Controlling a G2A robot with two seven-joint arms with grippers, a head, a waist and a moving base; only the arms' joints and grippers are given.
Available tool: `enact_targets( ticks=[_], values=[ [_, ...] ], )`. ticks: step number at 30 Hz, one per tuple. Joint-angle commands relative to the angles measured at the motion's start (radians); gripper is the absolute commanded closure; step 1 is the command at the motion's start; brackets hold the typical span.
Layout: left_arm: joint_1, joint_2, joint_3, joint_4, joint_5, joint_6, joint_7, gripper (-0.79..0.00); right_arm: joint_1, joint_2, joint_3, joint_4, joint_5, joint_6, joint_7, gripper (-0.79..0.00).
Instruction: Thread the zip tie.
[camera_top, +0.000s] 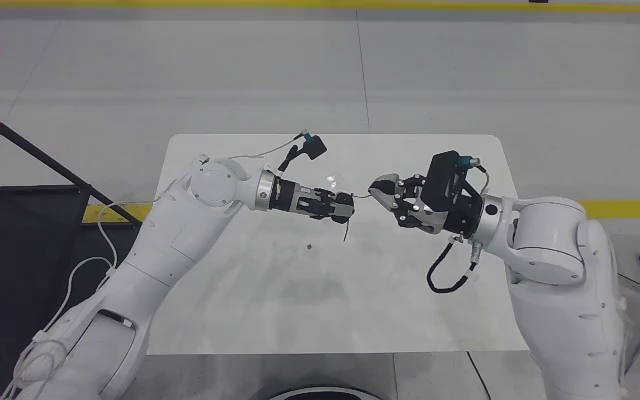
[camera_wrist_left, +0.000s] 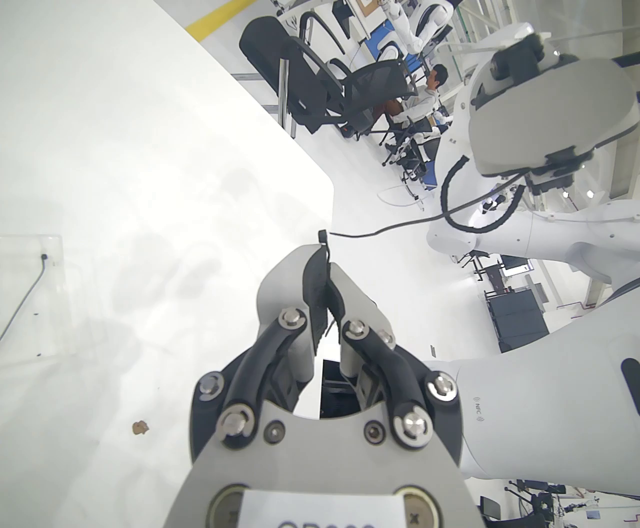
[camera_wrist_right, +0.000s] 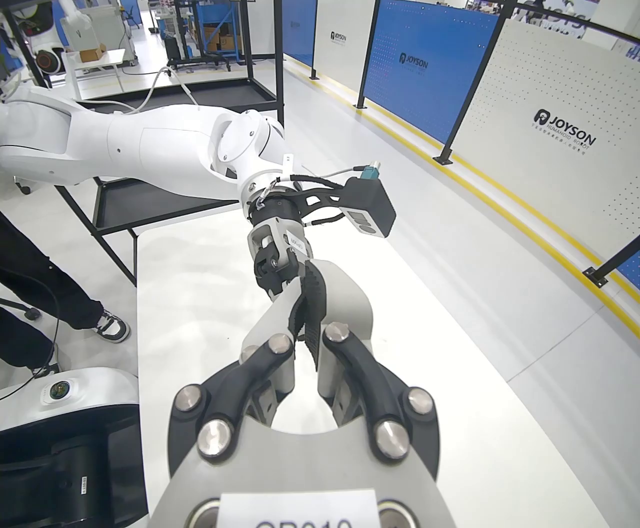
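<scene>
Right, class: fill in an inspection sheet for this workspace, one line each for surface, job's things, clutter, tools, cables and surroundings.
Surface: white table, rounded corners.
Job's things: zip tie, held off the table, its head poking past the left tool.
Clutter: clear plate with a spare tie lying on it; a small brown speck.
Tools: left tool shut on the zip tie; right tool shut, and in the top view the strap reaches its tips.
Cables: black cable looping off the right arm.
Surroundings: office chairs, blue panels, yellow floor line.
</scene>
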Motion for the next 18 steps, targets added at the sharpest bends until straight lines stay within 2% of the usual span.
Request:
enact_targets(
  ticks=[1, 18],
  values=[
    [0.0, 0.0, 0.0, 0.0, 0.0, 0.0, 0.0, 0.0, 0.002, 0.003, -0.004, 0.003, 0.001, 0.001, -0.003, 0.0],
    [0.0, 0.0, 0.0, 0.0, 0.0, 0.0, 0.0, 0.0, 0.012, 0.025, -0.026, 0.001, -0.041, 0.045, -0.047, 0.0]
  ],
)
